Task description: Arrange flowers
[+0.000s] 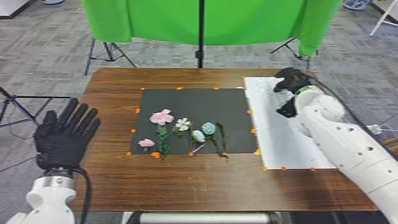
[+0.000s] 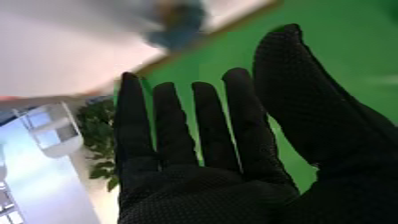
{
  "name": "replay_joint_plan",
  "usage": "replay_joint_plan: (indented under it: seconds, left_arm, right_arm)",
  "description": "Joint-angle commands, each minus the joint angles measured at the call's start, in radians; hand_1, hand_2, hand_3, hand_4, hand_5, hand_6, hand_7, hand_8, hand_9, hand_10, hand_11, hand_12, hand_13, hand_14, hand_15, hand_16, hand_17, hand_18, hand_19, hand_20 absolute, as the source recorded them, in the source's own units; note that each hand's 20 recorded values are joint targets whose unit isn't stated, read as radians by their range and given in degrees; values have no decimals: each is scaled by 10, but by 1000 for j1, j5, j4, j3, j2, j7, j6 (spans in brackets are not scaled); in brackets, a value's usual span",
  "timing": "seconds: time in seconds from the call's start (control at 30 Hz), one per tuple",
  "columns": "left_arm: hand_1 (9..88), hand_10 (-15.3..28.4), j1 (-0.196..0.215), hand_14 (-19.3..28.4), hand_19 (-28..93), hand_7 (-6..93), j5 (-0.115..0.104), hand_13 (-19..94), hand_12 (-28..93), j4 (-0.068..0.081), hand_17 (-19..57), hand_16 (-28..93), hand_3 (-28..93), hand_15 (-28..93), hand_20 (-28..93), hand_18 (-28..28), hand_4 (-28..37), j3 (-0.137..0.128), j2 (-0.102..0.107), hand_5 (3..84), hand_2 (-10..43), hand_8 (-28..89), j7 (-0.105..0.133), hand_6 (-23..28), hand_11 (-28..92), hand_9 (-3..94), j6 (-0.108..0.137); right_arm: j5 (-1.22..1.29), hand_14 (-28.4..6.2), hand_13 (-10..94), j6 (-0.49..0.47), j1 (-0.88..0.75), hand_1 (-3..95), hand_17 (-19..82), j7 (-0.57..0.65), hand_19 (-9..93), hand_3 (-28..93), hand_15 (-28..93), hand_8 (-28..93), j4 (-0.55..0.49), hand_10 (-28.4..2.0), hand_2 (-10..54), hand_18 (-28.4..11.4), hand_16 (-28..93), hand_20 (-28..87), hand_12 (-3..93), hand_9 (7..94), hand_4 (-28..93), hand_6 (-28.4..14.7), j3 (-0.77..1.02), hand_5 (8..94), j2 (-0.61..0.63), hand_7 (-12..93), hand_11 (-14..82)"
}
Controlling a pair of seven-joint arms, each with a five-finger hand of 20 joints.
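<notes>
Head view: your flowers lie loose on the dark mat

You look to be at the choosing stage, with the arranging itself yet to be done. The next move likely calls for bringing your right hand leftward to the mat, then taking one flower by its stem, clear of the petals; the stems lie close enough to snag each other.

To the left of the dark mat point(image 1: 191, 100), your left hand point(image 1: 60, 137) has its fingers straight and spread. On the mat's nearer half, left to right, you have a small pink bloom point(image 1: 147, 143) by the near-left corner, a larger, ruffled pink bloom point(image 1: 161, 117) farther up, a leafy green stem point(image 1: 163, 136) below it, an open-petalled white flower point(image 1: 183, 124), a rounder whitish bloom point(image 1: 198, 135), a pale blue-green bloom point(image 1: 209, 128), and a thin dark stem point(image 1: 221, 135). Right of the mat, over the white sheet point(image 1: 284, 145), your right hand point(image 2: 213, 195) is wide, thumb apart, holding nothing.
</notes>
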Motion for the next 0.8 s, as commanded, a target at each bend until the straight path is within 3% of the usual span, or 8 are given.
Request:
replay_joint_plan:
  seconds: [0.03,0.1,0.17,0.23,0.33,0.43,0.6,0.8]
  left_arm:
    - [231,122,-31,133,184,70,-14,255,112,18,-35,-17,768,212,130,112,-283,18,9,422,133,-71,-7,71,118,343,6]
    - [231,122,-35,132,184,71,-15,254,112,22,-36,-17,767,211,130,112,-283,23,10,422,133,-71,-19,71,118,343,-4]
    - [231,122,-38,132,185,71,-14,254,113,23,-36,-17,767,211,130,112,-283,25,11,422,133,-71,-22,71,120,343,-4]
    - [230,123,-34,133,185,71,-12,254,113,22,-36,-16,768,211,130,112,-283,23,8,423,133,-71,-21,71,120,344,-8]
    - [230,123,-19,134,185,71,-14,254,113,15,-36,-16,768,213,130,113,-283,14,5,423,132,-71,-21,71,121,344,-5]
    - [223,123,-12,134,186,72,-10,254,113,14,-36,-16,761,214,130,113,-283,3,-4,424,141,-72,-23,71,121,345,-13]
    - [218,124,23,134,186,72,-12,255,113,-1,-36,-15,760,216,130,113,-283,-20,-14,425,145,-72,-1,71,122,346,-5]
    - [220,123,34,134,189,73,-18,254,113,0,-36,-16,761,217,131,113,-283,-25,-33,424,142,-72,-15,71,123,347,0]
  right_arm:
    - [-79,-116,331,-28,4,538,162,42,413,711,87,-151,80,-82,-95,-138,187,147,93,364,-283,9,-73,415,-18,192,88]
    - [-57,-114,359,-27,2,550,179,52,425,701,98,-155,85,-81,-90,-139,185,162,95,387,-283,21,-78,439,-16,196,90]
    - [-62,-98,473,4,-12,564,214,48,489,681,147,-134,76,-77,-70,-145,195,203,113,511,-283,32,-81,547,-11,195,110]
    - [-87,-69,589,52,-35,616,237,37,570,585,204,-58,50,-78,-44,-149,284,266,190,654,-283,25,-83,672,2,220,103]
    - [-68,-55,652,55,-81,638,243,17,646,563,268,-27,-28,-84,-37,-158,378,332,327,777,-283,28,-46,728,24,262,71]
    - [-21,-56,664,50,-162,632,245,1,658,579,293,-20,-160,-88,-38,-163,391,348,360,800,-283,25,14,740,63,275,70]
    - [-87,-60,656,-1,-326,612,241,-69,639,616,296,-23,-382,-88,-41,-165,377,335,357,799,-283,19,99,742,106,282,73]
    - [-168,-61,642,-86,-367,598,231,-173,626,640,296,-28,-454,-93,-43,-166,365,322,327,771,-283,14,72,734,85,283,83]
